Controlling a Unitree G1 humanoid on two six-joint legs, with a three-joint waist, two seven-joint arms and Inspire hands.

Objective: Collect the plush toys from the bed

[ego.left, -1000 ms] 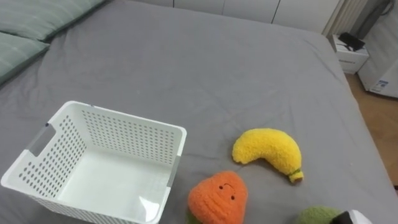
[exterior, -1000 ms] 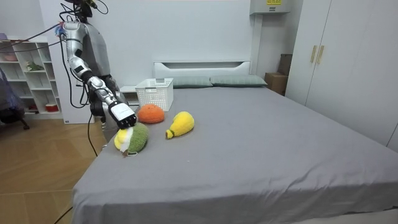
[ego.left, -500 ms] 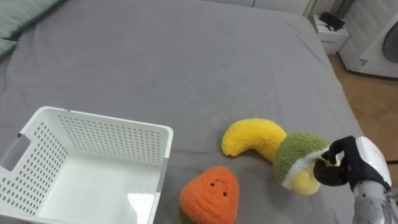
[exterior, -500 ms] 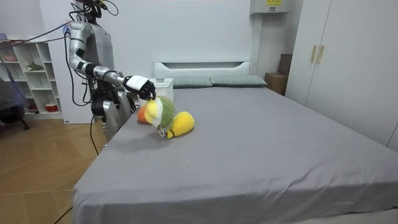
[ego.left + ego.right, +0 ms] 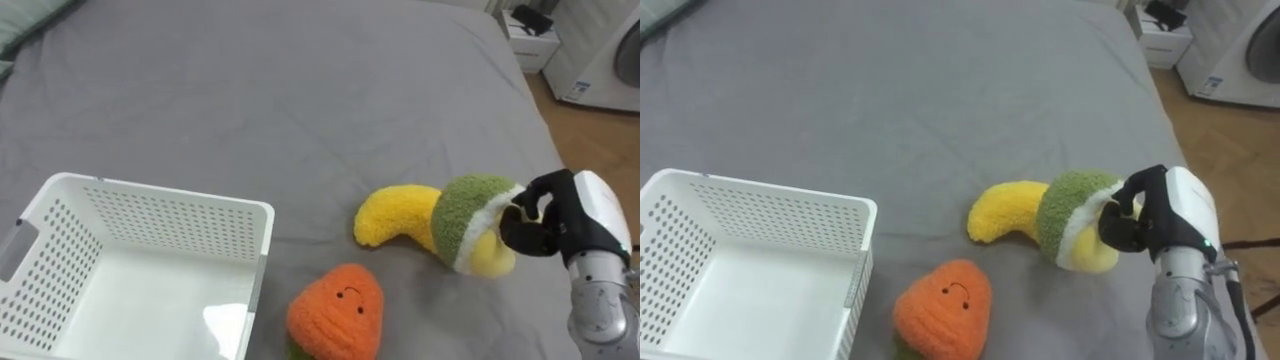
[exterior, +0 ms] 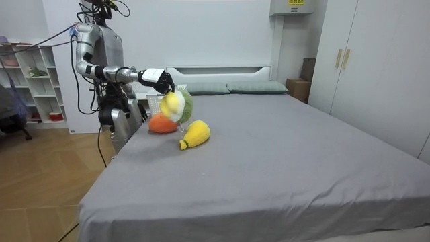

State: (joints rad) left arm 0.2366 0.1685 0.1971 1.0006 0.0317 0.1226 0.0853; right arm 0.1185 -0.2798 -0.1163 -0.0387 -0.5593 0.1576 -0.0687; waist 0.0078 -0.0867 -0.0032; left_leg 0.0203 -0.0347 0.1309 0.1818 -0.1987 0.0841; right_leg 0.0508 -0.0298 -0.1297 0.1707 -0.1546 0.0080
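Note:
My right hand is shut on a green and yellow plush toy, held in the air over the bed. The toy hangs in front of a yellow plush banana that lies on the grey bedspread. An orange plush toy with a face lies nearer me. A white perforated basket stands empty at my left.
The grey bed stretches far ahead and to the right. A white washing machine and the wooden floor lie beyond the bed's right edge. I stand at the bed's side near a shelf unit.
My right hand has lifted the green and yellow toy from the bed's near edge up and toward the basket. The eye views have shifted with the head.

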